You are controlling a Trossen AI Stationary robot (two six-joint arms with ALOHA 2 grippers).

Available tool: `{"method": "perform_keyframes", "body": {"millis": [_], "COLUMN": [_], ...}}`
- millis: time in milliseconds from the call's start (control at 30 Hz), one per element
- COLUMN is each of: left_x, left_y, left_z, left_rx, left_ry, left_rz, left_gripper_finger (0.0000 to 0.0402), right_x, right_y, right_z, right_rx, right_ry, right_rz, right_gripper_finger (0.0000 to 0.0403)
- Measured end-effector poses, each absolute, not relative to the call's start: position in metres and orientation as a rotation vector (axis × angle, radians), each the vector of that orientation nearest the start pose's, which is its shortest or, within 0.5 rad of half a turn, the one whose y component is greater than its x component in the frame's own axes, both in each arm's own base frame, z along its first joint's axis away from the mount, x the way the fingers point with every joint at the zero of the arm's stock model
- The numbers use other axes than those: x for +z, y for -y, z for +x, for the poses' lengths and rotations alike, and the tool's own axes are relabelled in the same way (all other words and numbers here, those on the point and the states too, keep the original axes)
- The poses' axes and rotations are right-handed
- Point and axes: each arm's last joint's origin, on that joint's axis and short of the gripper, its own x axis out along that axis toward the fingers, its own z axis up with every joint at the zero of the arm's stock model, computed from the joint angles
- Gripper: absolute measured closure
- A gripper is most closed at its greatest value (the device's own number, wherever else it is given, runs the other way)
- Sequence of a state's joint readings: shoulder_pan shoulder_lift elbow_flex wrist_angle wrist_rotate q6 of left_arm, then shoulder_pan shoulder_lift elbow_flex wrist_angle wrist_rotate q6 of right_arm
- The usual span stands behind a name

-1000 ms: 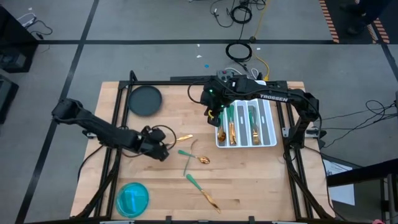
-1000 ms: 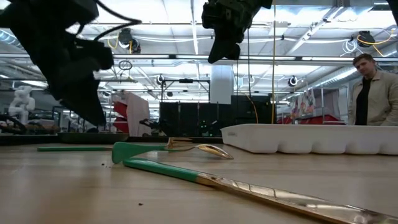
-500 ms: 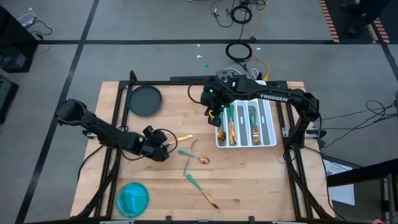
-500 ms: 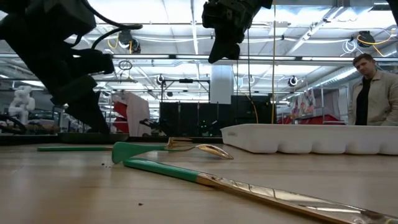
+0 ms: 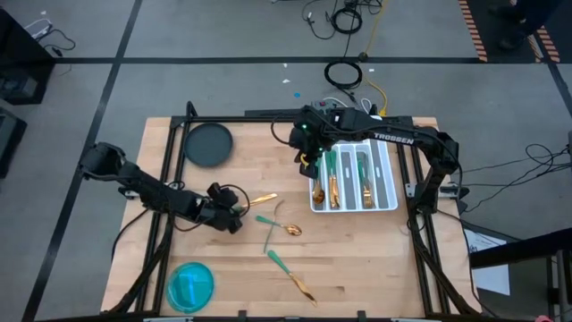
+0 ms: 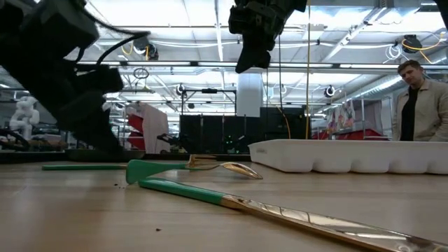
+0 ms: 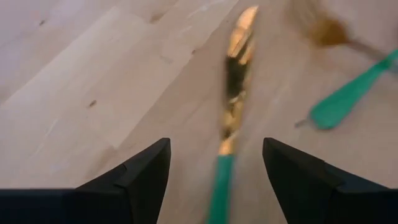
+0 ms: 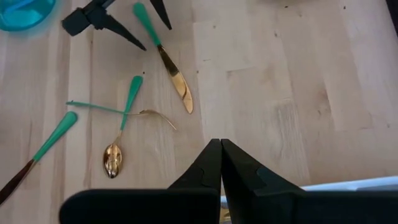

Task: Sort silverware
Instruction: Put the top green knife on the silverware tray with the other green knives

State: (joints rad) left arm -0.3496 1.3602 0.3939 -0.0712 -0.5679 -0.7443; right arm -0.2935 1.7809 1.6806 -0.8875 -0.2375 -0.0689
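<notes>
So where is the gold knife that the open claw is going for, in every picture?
High view: knife just right of the left gripper.
Low view: cannot tell it apart.
Left wrist view: knife between the open fingers.
Right wrist view: knife.
Shared landmark: spoon.

Even bright overhead light; left wrist view motion-blurred; ceiling lamps glare low view.
</notes>
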Motion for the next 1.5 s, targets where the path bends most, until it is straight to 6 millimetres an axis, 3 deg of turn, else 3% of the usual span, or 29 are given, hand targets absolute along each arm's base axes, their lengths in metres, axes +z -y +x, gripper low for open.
{"method": "perform_keyframes", "body": {"millis": [367, 733, 1033, 1500], "left_x": [0.096, 0.078, 0.070, 0.067], "left_y": [0.048, 0.051, 0.054, 0.054], "left_z": [0.178, 0.189, 0.190, 0.188], "left_rx": [0.462, 0.473, 0.484, 0.481], "left_ry": [-0.696, -0.675, -0.673, -0.701], "left_rz": [-0.247, -0.211, -0.208, -0.199], "left_gripper_finger": [0.0139, 0.0149, 0.0213, 0.0348], "right_x": [0.319, 0.320, 0.320, 0.320], "right_y": [0.104, 0.106, 0.107, 0.107], "right_z": [0.366, 0.367, 0.367, 0.367], "right_rx": [-0.017, -0.012, -0.012, -0.007], "right_ry": [-0.921, -0.902, -0.902, -0.901], "right_rz": [0.179, 0.156, 0.151, 0.140], "right_gripper_finger": [0.0403, 0.0403, 0.0403, 0.0403]}}
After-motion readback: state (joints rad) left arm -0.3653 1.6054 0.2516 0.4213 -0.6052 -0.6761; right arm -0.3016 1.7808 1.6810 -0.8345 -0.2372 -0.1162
